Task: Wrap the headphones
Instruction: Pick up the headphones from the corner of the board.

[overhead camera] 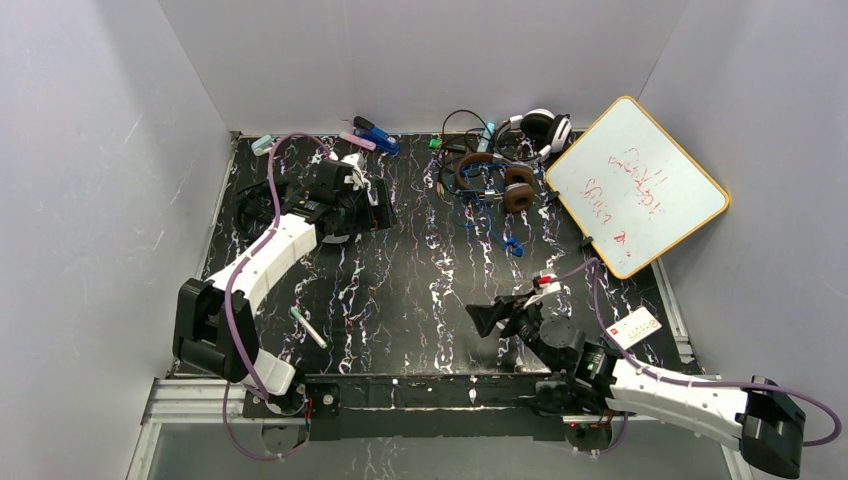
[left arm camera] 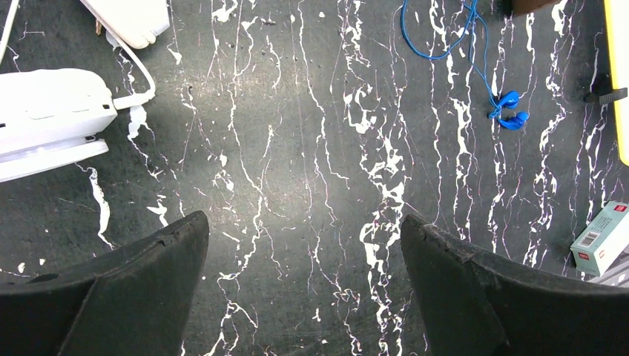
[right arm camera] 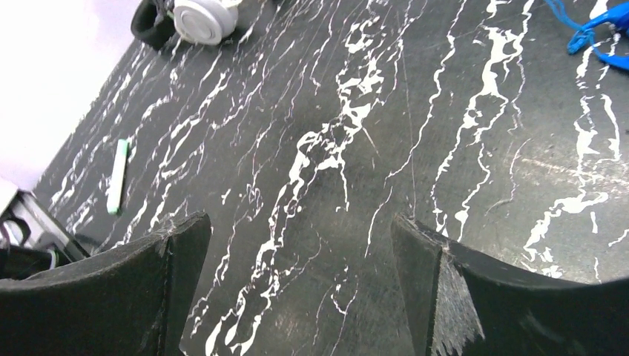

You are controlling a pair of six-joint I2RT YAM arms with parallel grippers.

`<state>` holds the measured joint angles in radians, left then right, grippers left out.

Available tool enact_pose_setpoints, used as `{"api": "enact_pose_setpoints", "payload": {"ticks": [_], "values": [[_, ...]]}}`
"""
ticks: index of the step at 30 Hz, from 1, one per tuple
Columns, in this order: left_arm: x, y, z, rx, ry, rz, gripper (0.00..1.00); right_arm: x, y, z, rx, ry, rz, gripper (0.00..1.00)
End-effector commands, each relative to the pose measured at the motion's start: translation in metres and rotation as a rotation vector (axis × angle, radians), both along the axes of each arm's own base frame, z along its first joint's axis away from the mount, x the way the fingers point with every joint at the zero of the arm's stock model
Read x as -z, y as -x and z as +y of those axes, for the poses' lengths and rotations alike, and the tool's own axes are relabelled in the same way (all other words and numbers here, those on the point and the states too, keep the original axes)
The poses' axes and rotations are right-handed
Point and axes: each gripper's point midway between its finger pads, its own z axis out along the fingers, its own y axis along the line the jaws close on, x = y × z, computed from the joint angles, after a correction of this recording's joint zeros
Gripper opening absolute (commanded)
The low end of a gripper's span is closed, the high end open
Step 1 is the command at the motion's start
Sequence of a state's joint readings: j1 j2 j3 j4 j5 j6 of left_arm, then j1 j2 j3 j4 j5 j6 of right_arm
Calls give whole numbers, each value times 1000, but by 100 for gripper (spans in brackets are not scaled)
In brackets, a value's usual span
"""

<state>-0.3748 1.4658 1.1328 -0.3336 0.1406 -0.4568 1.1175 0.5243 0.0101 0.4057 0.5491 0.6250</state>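
A headset with brown ear cups lies at the back of the black marbled table, its thin cords tangled around it. Behind it sits a black and white headset. A white headset with a white cord lies by my left arm, and its round ear cup also shows in the right wrist view. My left gripper hovers open over bare table, right of the white headset. My right gripper is open near the front, holding nothing.
Blue wired earbuds lie in front of the brown headset. A yellow-framed whiteboard leans at the back right. A green marker lies front left, a small labelled box front right, and pens at the back.
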Motion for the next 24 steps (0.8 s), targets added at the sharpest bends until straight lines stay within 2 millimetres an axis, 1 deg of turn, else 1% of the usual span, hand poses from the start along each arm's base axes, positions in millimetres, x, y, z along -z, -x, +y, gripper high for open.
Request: {"api": "enact_pose_setpoints", "payload": {"ticks": [1, 4, 7, 11, 13, 15, 17, 19, 20, 22, 24], "values": [[-11, 5, -1, 13, 27, -26, 98, 31, 11, -2, -64, 95, 17, 99], [-8, 6, -4, 28, 39, -16, 98, 29, 6, -3, -30, 86, 26, 99], [-7, 6, -6, 42, 41, -7, 98, 20, 11, 5, -104, 73, -48, 99], [-6, 9, -9, 57, 51, 2, 98, 21, 7, 2, -101, 123, -97, 99], [-4, 10, -10, 69, 53, 8, 97, 20, 7, 5, -133, 152, -108, 99], [-3, 10, -11, 77, 54, 12, 97, 14, 7, 9, -157, 137, -119, 99], [-3, 9, -12, 77, 58, 16, 96, 13, -3, 5, -129, 118, -98, 99], [-3, 9, -14, 78, 69, 18, 96, 11, -18, 0, -123, 102, -49, 99], [-4, 9, -15, 78, 75, 16, 96, 5, -29, -1, -129, 72, -26, 99], [-3, 8, -17, 80, 81, 17, 96, -3, -45, -5, -168, 5, 4, 99], [-3, 7, -17, 83, 80, 17, 96, -13, -61, -5, -196, -17, 2, 99]]}}
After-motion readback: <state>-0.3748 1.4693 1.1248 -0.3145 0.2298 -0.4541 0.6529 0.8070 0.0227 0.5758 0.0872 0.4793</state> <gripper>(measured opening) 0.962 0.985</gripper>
